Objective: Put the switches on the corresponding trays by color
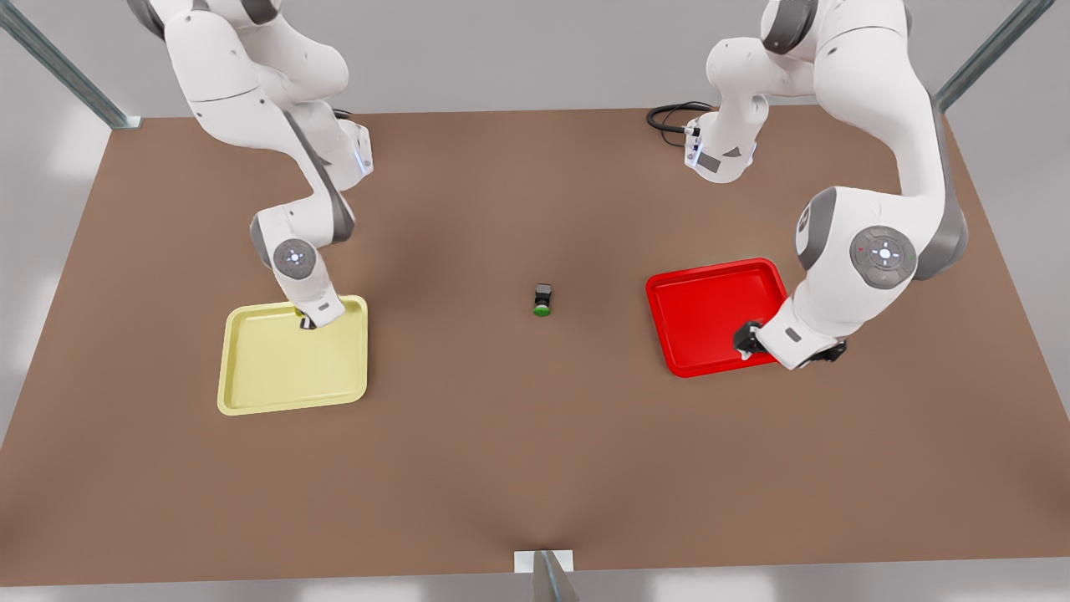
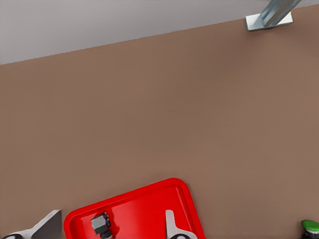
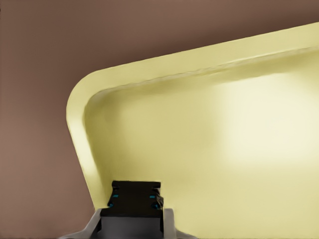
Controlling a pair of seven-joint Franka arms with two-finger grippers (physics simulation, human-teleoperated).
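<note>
Low over the shallow, rounded-rim pale yellow plastic tray (image 3: pixel 199 149), my right gripper (image 3: pixel 132 219) clamps a tiny black switch body (image 3: pixel 134 196). My left gripper (image 2: pixel 107 231) stands spread around a small grey-bodied switch (image 2: pixel 100 223) lying in the glossy red tray (image 2: pixel 144 209). A green-capped switch (image 1: pixel 542 299) sits on the matte brown table (image 1: pixel 535 468) between trays.

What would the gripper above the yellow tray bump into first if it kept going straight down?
Probably the yellow tray's floor, near its corner: the right gripper points down at it, and the black switch it grips would likely touch first.
</note>
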